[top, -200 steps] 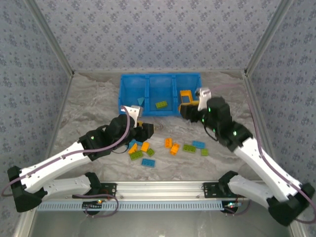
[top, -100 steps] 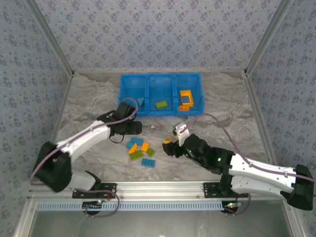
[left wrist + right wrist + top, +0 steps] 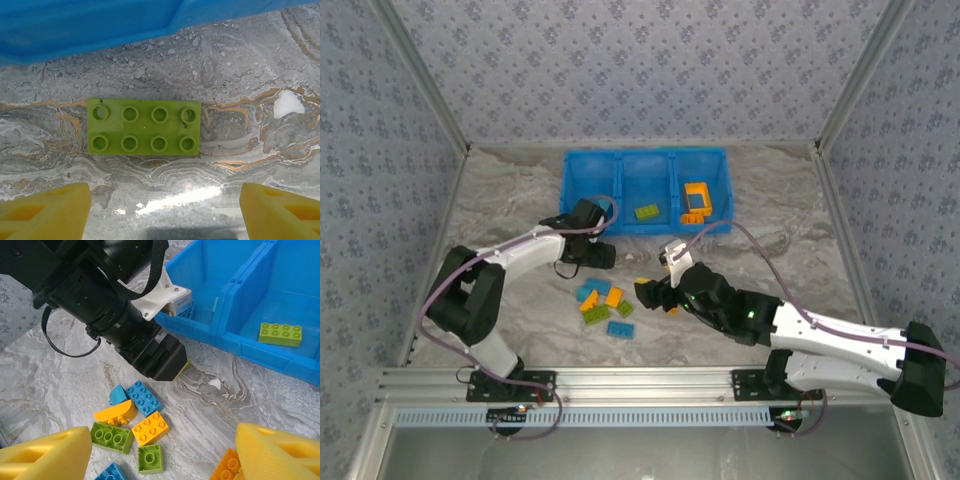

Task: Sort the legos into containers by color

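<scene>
Right end effector (image 3: 162,452) still short of the pile (image 3: 135,422), released, orange lego (image 3: 222,467) cropped; left end effector (image 3: 165,207) released over green lego (image 3: 144,126).

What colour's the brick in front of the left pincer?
Lime green; the brick shows best in the left wrist view.

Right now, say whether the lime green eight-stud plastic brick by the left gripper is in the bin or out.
Out: the lime green brick lies studs up on the marbled tabletop beside the blue plastic bin.
</scene>
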